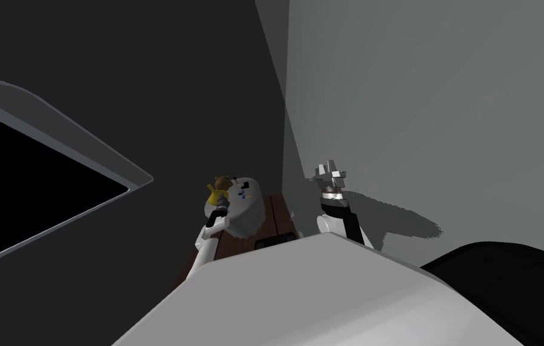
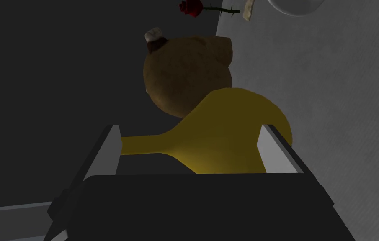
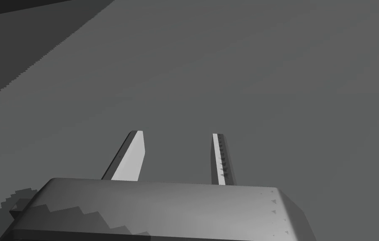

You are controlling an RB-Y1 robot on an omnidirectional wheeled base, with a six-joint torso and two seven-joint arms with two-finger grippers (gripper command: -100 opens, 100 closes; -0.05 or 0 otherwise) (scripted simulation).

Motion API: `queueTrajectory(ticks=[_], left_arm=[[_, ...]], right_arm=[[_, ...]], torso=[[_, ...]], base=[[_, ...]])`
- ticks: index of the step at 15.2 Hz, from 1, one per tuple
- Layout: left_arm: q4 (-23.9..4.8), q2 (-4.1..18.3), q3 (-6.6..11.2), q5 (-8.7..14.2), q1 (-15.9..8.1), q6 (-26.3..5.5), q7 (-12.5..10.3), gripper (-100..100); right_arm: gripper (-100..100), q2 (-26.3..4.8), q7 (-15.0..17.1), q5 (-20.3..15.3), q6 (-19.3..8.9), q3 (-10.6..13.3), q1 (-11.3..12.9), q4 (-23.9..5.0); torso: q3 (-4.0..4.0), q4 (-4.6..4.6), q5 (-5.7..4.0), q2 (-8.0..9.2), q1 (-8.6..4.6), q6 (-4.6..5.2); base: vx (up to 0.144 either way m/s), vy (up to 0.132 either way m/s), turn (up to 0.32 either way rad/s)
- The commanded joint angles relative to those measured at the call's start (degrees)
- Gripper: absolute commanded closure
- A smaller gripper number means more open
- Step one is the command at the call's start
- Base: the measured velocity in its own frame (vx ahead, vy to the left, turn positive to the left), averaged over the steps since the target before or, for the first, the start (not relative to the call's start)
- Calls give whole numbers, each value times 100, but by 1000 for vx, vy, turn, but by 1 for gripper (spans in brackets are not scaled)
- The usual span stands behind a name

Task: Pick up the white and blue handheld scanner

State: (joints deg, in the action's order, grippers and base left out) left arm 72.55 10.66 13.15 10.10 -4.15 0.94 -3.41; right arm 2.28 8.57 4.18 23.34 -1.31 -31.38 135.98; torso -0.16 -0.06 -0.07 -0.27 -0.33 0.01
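On a small round white table (image 1: 246,217) lies a small white thing with blue marks, the scanner (image 1: 242,193), too small to make out further. A round brown thing and a smooth yellow thing with a long thin neck, like a vase, are at the table's left edge. My left gripper (image 1: 220,208) is right at the yellow thing. In the left wrist view its fingers (image 2: 109,147) stand open over the yellow thing. My right gripper (image 1: 329,173) is raised beside the grey wall, open, with nothing between its fingers (image 3: 133,155).
A red rose (image 2: 192,7), a pale scrap (image 2: 248,10) and a white round dish (image 2: 295,6) lie further along the table top (image 2: 335,104). A small dark item (image 1: 244,182) is near the scanner. A grey wall (image 1: 421,108) stands close on the right. A grey-framed black area (image 1: 18,174) lies left.
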Motion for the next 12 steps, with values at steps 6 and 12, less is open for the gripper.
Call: queueTrajectory(ticks=[6, 12], left_arm=[[-683, -227, 193, 137, -338, -516, -155, -100], [-893, -324, 254, 159, -430, -630, -183, -100]], right_arm=[[0, 0, 0, 0, 0, 0, 0, 0], [0, 0, 0, 0, 0, 0, -1, 0]], torso=[[-7, -2, -1, -13, -6, 0], [-14, -4, 0, -27, -3, 2]], base=[[74, -78, 2], [93, -61, -23]])
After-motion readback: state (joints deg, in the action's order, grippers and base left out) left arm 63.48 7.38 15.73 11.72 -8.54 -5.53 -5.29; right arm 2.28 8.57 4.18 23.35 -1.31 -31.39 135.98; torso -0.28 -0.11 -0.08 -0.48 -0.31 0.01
